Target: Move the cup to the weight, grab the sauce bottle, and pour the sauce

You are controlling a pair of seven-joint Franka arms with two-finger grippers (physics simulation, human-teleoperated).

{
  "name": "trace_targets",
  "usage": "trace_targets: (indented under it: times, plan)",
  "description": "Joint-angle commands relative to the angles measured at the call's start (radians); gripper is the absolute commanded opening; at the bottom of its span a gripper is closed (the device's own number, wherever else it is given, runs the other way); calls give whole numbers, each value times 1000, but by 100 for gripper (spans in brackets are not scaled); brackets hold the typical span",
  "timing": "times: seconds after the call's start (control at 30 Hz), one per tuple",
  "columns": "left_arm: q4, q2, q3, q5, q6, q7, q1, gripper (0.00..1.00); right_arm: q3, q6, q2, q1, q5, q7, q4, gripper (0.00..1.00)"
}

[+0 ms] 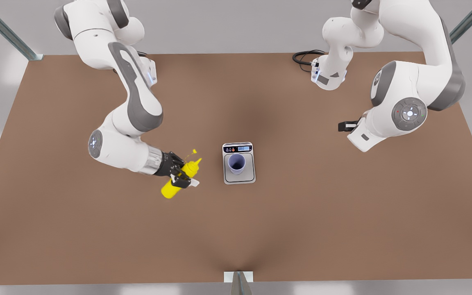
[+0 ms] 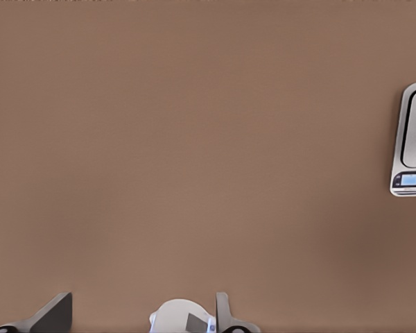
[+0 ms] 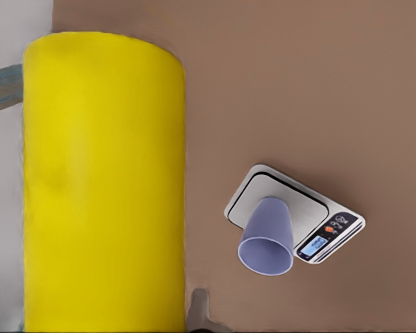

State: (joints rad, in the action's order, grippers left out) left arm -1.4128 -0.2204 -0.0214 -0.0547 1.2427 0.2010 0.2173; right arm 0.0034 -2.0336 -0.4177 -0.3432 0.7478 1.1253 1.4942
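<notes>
My right gripper [image 1: 180, 177] holds the sauce bottle [image 1: 177, 181], nozzle slanting toward the cup [image 1: 236, 163] on the weight [image 1: 239, 164] in the front view's middle; my left gripper [image 2: 144, 316], fingers apart, waits far off.

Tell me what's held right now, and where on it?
The right hand grips the yellow plastic squeeze bottle around its cylindrical body, near mid-length. The left hand holds nothing.

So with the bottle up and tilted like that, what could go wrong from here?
1. The right pincer holds the sauce bottle tilted, its nozzle short of the cup; sauce could land on the table.
2. The cup has a narrow mouth, so a small aiming error could foul the weight.
The left pincer waits, open, off to the side.
</notes>
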Motion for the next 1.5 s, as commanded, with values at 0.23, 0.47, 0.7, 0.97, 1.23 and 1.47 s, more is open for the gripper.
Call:
trace_targets:
  times: [0.23, 0.47, 0.7, 0.97, 1.23, 1.47]
  plan:
    - [-2, 0, 0, -1, -2, 3, 5, 100, 115, 65, -19, 199, 423, -113, 167, 21]
    - [-2, -7, 0, -1, -2, 2, 7, 100, 329, 193, -125, 472, 539, -171, 270, 21]
    - [-2, -7, 0, -1, -2, 3, 8, 100, 394, 403, -251, 717, 550, -443, 465, 21]
    - [-2, -14, 0, -1, -2, 0, 10, 100, 283, 467, -309, 733, 509, -604, 492, 21]
    - [-2, -14, 0, -1, -2, 3, 10, 100, 237, 457, -337, 734, 392, -702, 482, 21]
    - [-2, -14, 0, -1, -2, 0, 10, 100, 237, 454, -343, 739, 360, -720, 466, 100]
